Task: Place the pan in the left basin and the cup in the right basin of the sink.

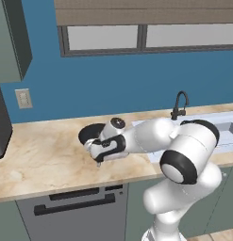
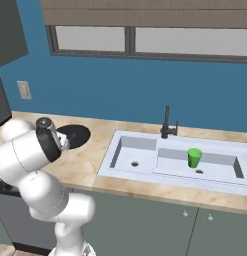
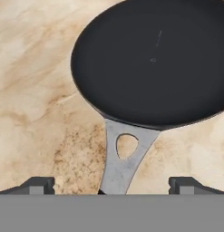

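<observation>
- Two jobs make up the task, and one looks done: the cup [image 2: 194, 157] stands upright in the right basin [image 2: 215, 167] of the sink [image 2: 126, 176], near its drain, while the left basin [image 2: 135, 155] holds nothing.
- Left of the sink, on the marbled counter [image 1: 42, 155], lies the pan [image 3: 152, 61], flat and right way up, well apart from the sink rim.
- The step in hand, judging from the pose, is the grasp of the pan by its handle [image 3: 124, 158]; the arm reaches left over the counter with the gripper [image 3: 111, 185] low above it.
- To do it well, the robot should come straight down with the handle centred, close across its narrow width, and take it close to the pan so the heavy dish tips less when lifted.
- It should lift level and clear the sink rim before lowering into the narrower basin.
- The jaws stand spread wide, with nothing between them but air.
- In the hand view the grey handle runs from the pan's rim towards the camera, passing roughly midway between the two finger tips, a little towards the left one, touching neither.
</observation>
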